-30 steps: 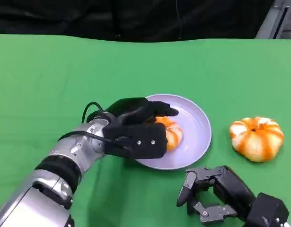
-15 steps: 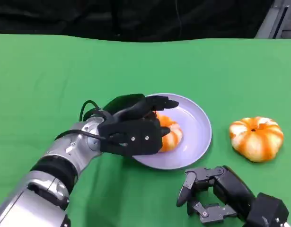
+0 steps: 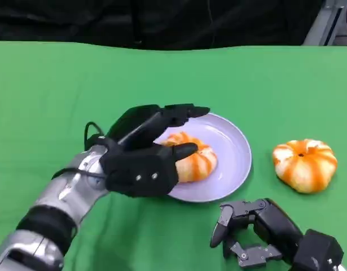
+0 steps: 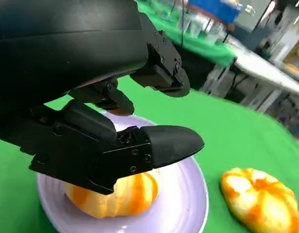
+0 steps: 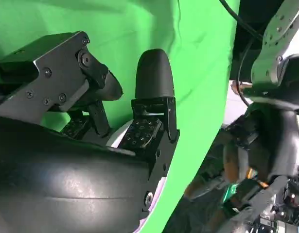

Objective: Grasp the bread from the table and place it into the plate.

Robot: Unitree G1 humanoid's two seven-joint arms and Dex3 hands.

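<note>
An orange-and-white striped bread (image 3: 197, 164) lies on the pale lilac plate (image 3: 238, 148) in the head view. My left hand (image 3: 142, 162) hovers over the plate's left side, above the bread, with its fingers spread and nothing in them. The left wrist view shows the same bread (image 4: 115, 200) resting on the plate (image 4: 190, 206) below the parted fingers (image 4: 164, 143). My right hand (image 3: 262, 230) lies on the table near the front edge, to the right of the plate, holding nothing, its fingers (image 5: 154, 77) apart.
A second striped bread (image 3: 304, 165) sits on the green tablecloth to the right of the plate, also seen as the second bread (image 4: 261, 204) in the left wrist view. Green cloth stretches bare to the far left and behind the plate.
My left hand has drawn up from the bread, its fingers still spread. The bread stays on the plate. The right hand has not moved.
</note>
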